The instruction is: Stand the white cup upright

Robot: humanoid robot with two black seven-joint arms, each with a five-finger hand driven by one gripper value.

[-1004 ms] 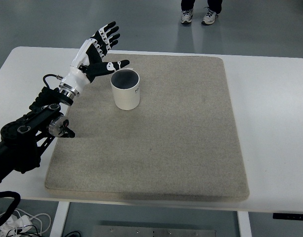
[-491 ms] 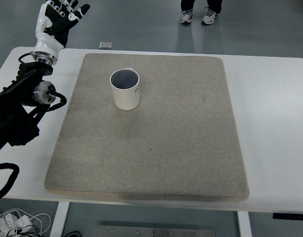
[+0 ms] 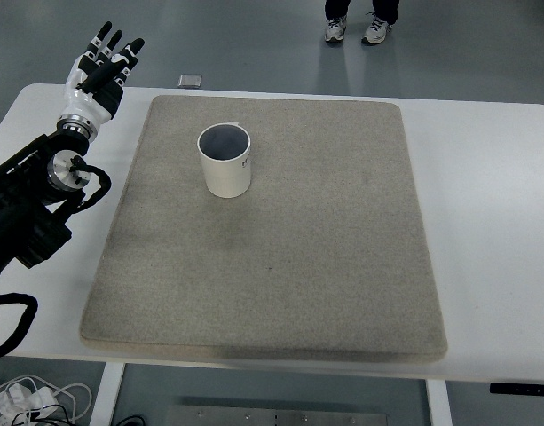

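Observation:
A white cup [image 3: 225,161] stands upright on the grey mat [image 3: 280,248], its dark opening facing up, in the mat's far left part. My left hand [image 3: 101,71] is raised over the table's far left corner, well left of the cup, with its fingers straight and holding nothing. The right arm is out of view.
The white table [image 3: 493,195] extends beyond the mat on all sides. A small grey square object [image 3: 190,82] lies on the floor behind the table's far edge. A person's shoes [image 3: 356,30] show at the top. Cables [image 3: 32,395] lie on the floor at the bottom left.
My left hand has drawn back from beside the cup to the far left corner, then lowered slightly. The cup has stayed upright in place.

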